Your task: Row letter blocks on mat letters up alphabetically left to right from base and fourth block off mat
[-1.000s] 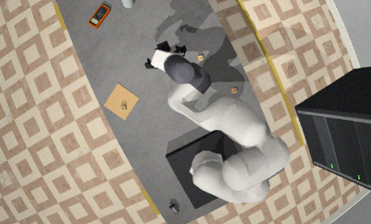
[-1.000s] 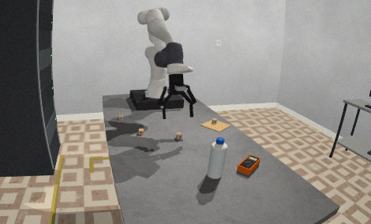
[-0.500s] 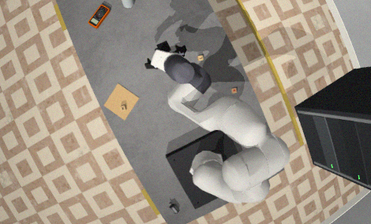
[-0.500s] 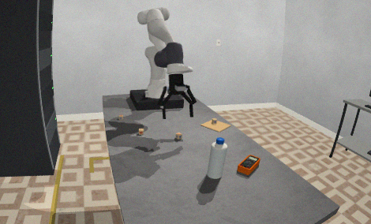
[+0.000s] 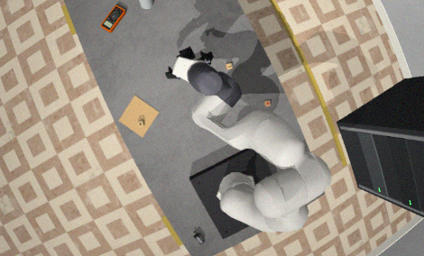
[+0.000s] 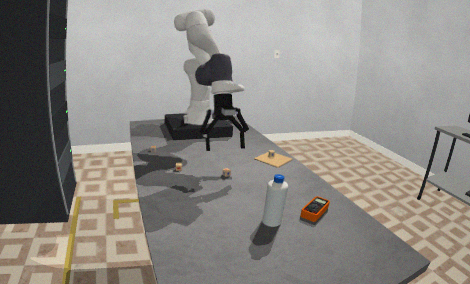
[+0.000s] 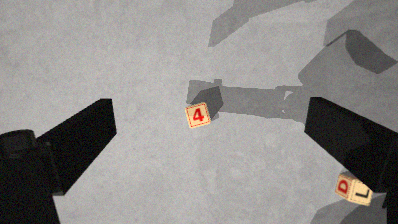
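My gripper (image 7: pixel 210 115) is open and empty, hanging high over the grey table (image 6: pixel 223 200). In the wrist view a block with a red 4 on top (image 7: pixel 198 115) lies on the table almost straight below, between the two fingers and apart from both. A second block showing a D and an L (image 7: pixel 353 189) lies by my right finger, partly hidden. In the exterior view my gripper (image 6: pixel 224 142) is above the block (image 6: pixel 226 173). Two more blocks (image 6: pixel 179 166) (image 6: pixel 153 148) lie to its left. A fourth block (image 6: pixel 271 153) sits on the tan mat (image 6: pixel 273 159).
A white bottle with a blue cap (image 6: pixel 275 200) and an orange multimeter (image 6: pixel 315 208) stand on the near part of the table. The robot's black base (image 6: pixel 198 127) is at the far end. A black cabinet (image 6: pixel 25 110) stands left of the table.
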{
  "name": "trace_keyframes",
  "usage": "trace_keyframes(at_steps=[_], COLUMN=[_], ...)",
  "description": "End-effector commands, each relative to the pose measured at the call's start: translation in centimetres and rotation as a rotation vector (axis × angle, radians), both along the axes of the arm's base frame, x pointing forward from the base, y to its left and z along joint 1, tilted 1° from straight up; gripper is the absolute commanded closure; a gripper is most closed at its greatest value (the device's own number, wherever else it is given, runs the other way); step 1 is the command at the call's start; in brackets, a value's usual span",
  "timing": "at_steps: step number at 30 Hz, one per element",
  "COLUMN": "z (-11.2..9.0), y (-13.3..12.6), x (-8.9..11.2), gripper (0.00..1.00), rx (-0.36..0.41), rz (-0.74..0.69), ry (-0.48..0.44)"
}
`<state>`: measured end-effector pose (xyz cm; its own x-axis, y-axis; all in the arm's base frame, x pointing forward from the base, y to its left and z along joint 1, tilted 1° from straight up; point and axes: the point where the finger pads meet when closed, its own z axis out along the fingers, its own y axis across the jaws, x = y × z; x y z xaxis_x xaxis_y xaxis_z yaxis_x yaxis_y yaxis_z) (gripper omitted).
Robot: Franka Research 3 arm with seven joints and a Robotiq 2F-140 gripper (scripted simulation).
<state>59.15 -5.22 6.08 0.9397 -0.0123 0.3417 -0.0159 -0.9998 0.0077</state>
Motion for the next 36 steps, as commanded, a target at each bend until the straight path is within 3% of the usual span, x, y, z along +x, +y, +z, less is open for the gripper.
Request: trace_keyframes(at_steps=[1,21,25,32,36], z=[-0.1,-0.1,-0.3,-0.2,-0.5], y=[0.0,-0.6,-5.3,-16.1,-15.9], x=[-0.1,-0.3,-2.0,-7.6,-7.7], gripper=[0.0,0.0,0.0,0.0,0.0], rx=[-0.002,-0.002,0.001,0.001,0.0], rz=[0.007,0.007,0.007,0.007,-0.024], ry=[0.003,0.005,0.013,0.009,0.014])
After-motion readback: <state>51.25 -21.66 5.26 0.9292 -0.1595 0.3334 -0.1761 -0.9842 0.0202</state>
